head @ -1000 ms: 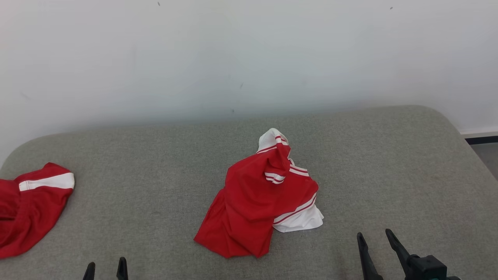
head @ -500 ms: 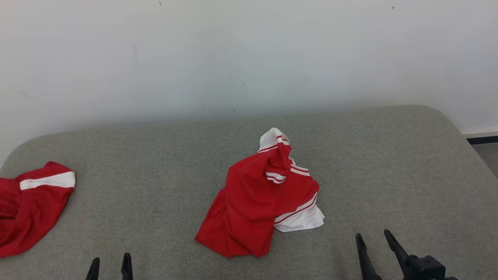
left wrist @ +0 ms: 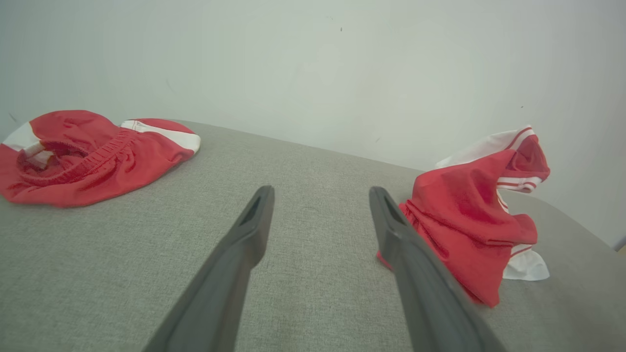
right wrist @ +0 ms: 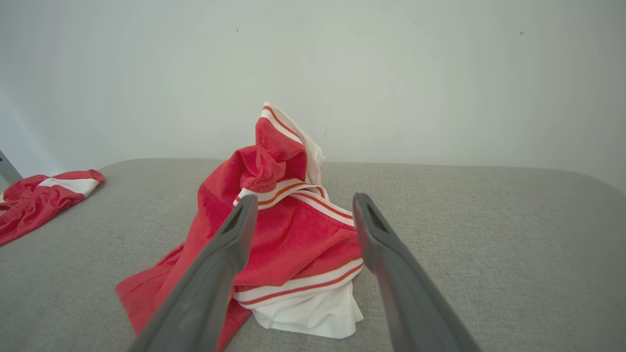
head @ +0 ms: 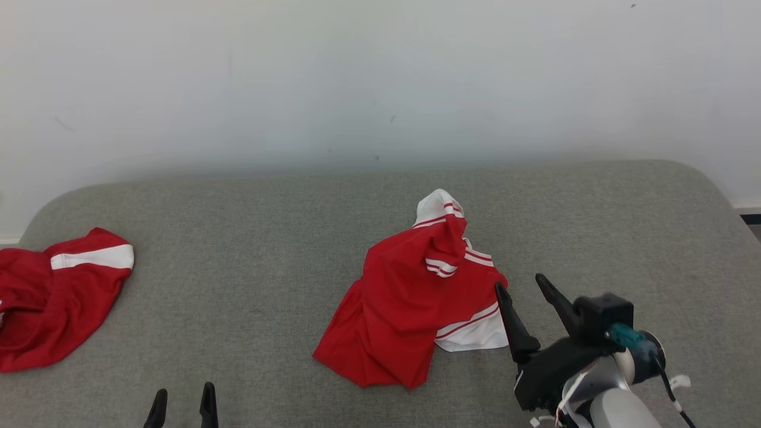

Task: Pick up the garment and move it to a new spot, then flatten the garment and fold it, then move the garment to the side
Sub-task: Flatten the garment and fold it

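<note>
The right gripper (head: 518,281) is spread wide with nothing between its two dark fingers. Its tips sit right at the right-hand edge of the garment (head: 410,303); I cannot tell whether the nearer tip touches the cloth. Along its own wrist view, the fingers frame the lower part of the heap, with the white striped hem showing between them.

The garment is red with white bands. It is bunched into a rumpled heap that peaks towards the back, and it lies about mid-way across the grey padded surface (head: 250,238), a little right of centre.

The left gripper (head: 184,389) is low at the near edge, also wide and empty, well apart from the heap. A second red garment (head: 53,297) lies at the far left end. A pale wall (head: 357,77) stands behind.
</note>
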Robot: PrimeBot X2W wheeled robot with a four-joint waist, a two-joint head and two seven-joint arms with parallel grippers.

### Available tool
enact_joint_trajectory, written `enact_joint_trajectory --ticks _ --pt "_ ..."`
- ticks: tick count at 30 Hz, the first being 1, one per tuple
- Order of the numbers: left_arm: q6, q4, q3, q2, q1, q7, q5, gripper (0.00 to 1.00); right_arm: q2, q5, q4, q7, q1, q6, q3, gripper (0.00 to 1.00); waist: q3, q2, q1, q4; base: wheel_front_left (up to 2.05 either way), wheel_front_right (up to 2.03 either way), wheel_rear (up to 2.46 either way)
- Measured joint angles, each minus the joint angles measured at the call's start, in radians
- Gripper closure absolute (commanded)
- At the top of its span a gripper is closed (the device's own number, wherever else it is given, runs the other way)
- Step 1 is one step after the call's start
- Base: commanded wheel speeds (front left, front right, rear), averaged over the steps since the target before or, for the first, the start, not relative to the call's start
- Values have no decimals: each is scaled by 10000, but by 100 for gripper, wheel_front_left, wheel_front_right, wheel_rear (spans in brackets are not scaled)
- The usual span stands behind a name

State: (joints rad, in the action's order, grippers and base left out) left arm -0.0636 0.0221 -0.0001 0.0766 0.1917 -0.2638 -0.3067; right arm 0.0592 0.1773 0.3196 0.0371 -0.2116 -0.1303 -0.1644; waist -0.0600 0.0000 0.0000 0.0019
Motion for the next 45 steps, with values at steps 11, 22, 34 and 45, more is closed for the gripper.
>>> enact_joint_trajectory --ticks 11,22,34,45 --pt "-163 98 -453 -136 -47 0 2 0 -88 986 2451 -1618 -2369 0 -150 0 258 1 0 896 0 0 0" --pt "-219 240 -742 -161 -46 0 61 0 -86 1080 4533 -1555 -3413 0 65 0 263 0 1 1790 0 0 0" --pt "-146 261 -796 -182 -12 0 6 0 -84 1868 4178 -556 -4674 0 -1634 100 151 1 1 1688 0 0 0" --pt "-100 142 -709 -190 -85 -2 -15 0 -90 2918 2228 378 -7163 0 -3010 100 177 1 0 1079 0 0 0"
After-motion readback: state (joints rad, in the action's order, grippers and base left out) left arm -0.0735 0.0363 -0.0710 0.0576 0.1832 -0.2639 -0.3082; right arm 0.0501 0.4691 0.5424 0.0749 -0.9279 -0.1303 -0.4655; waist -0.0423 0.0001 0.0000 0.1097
